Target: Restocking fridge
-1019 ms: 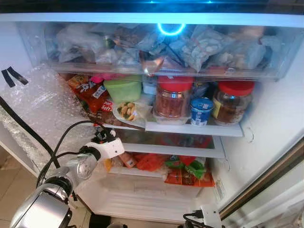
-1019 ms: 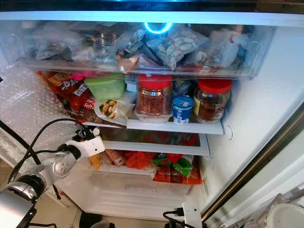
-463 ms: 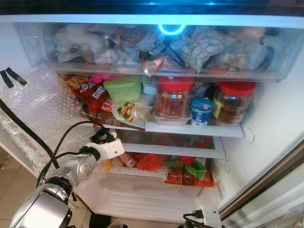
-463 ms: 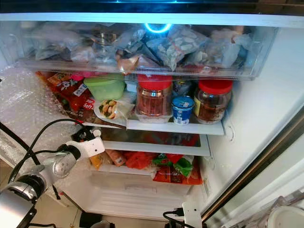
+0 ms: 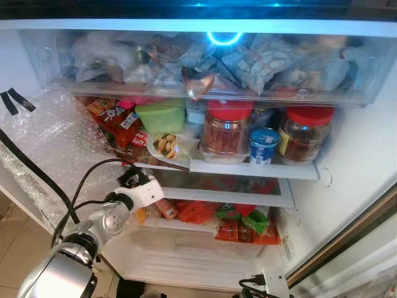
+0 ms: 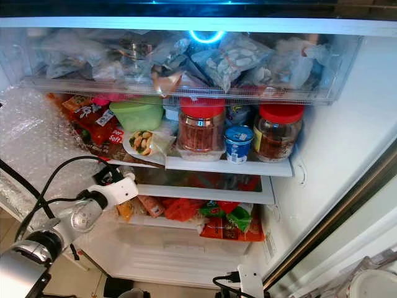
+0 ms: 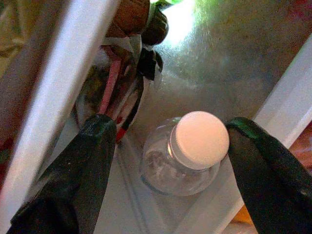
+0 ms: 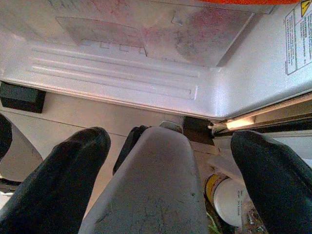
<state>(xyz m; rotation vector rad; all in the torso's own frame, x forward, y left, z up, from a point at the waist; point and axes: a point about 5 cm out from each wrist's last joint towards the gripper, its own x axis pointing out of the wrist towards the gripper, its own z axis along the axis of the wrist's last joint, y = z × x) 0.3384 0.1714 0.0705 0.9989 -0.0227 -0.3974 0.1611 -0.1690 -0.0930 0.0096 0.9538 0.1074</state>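
**While Fridge Stood Open: Left Gripper at Middle Shelf**

With the fridge [image 5: 347,143] lit and crowded, jars, a blue cup [image 5: 263,145] and a green tub [image 5: 160,117] lined the upper shelf. The left gripper [image 7: 165,141] reached under that shelf, fingers spread apart either side of a white-capped clear bottle [image 7: 187,153], not clamping it. The right gripper [image 8: 168,161], fingers apart and holding nothing, hung low beside the fridge base.

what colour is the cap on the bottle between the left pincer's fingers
White, on a clear bottle; cap shows best in the left wrist view.

The left claw [image 5: 133,180] has edged slightly further in toward the fridge shelf [image 5: 248,169].
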